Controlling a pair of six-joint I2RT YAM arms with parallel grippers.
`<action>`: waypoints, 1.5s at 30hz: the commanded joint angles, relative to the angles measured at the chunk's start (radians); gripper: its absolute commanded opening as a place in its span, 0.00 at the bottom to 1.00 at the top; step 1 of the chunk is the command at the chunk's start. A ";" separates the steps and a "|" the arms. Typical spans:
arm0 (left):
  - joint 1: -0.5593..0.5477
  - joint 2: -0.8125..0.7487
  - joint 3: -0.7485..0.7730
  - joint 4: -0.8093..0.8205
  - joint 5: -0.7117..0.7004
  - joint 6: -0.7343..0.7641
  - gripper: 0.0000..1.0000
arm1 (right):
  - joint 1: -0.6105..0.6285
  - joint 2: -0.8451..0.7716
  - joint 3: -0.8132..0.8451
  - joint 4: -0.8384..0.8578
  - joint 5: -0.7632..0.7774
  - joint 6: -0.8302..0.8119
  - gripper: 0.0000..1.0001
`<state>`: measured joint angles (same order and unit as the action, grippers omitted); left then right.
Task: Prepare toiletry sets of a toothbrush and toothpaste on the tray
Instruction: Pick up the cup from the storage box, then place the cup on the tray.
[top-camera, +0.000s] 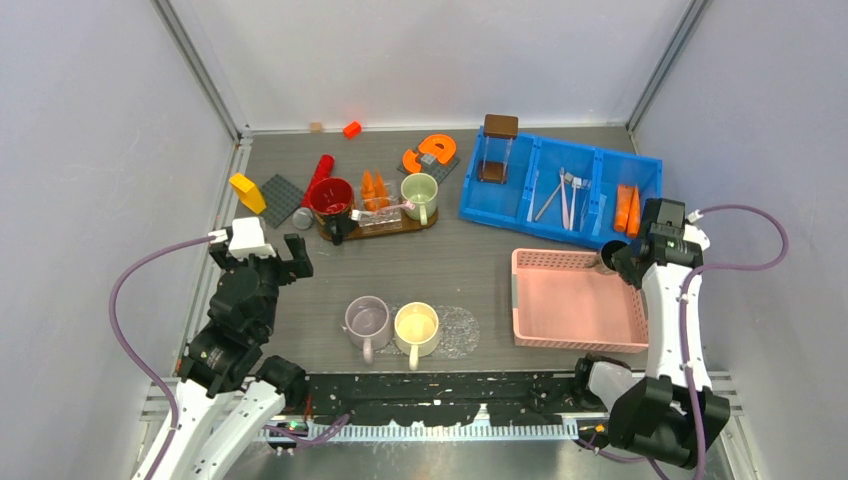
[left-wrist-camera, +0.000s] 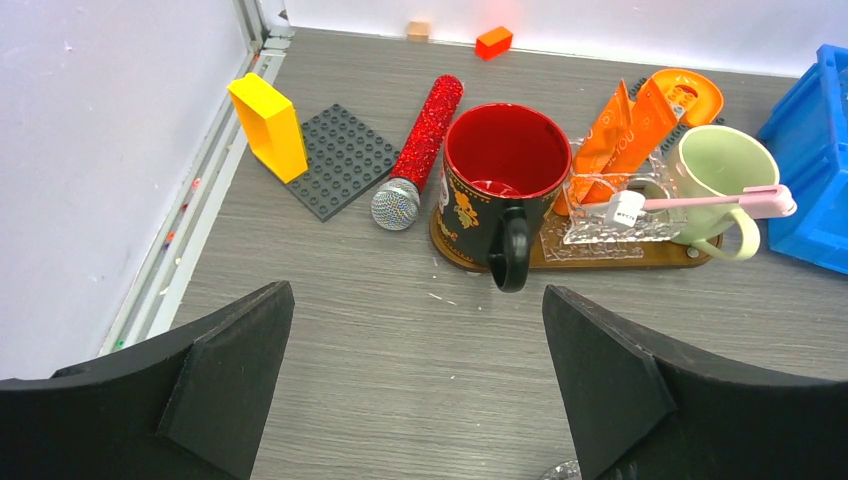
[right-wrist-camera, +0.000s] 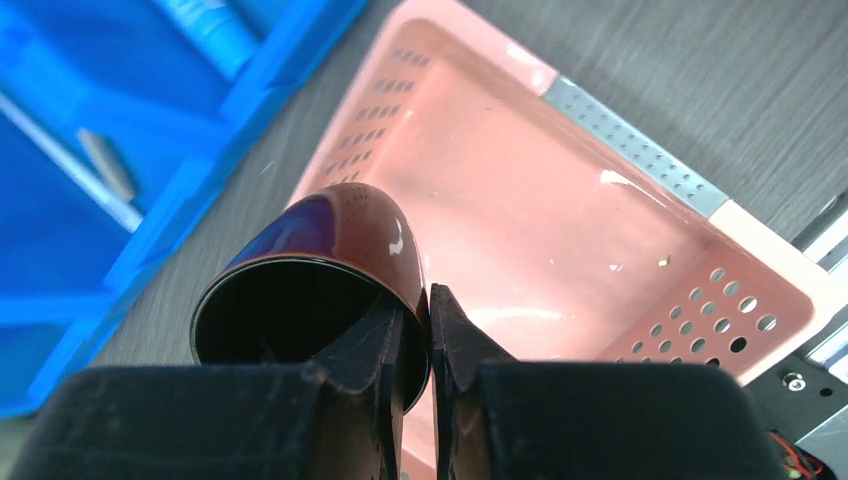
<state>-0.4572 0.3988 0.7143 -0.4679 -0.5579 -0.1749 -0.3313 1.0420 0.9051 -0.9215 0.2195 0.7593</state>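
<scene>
Clearly, we had our right gripper (right-wrist-camera: 428, 305) pinched on a dark cup (right-wrist-camera: 330, 235), with the toothbrushes (top-camera: 565, 200) lying front-to-back just beyond it.

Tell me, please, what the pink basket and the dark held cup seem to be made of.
The pink basket looks like moulded plastic, slightly glossy, with perforated walls. The dark cup seems glazed ceramic, possibly plastic: its brown wall shows sharp highlights.
</scene>
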 joint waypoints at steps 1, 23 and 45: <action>-0.003 -0.002 0.000 0.045 -0.025 0.010 0.99 | 0.075 -0.069 0.121 -0.046 -0.001 -0.094 0.01; -0.001 0.026 0.001 0.037 -0.036 0.014 0.99 | 0.750 -0.022 0.300 -0.187 -0.067 -0.116 0.01; -0.001 0.048 -0.001 0.035 -0.036 0.014 0.99 | 1.305 0.286 0.194 0.087 -0.008 0.026 0.01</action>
<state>-0.4572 0.4412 0.7139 -0.4683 -0.5758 -0.1715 0.9657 1.3251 1.1244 -0.9340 0.2085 0.7593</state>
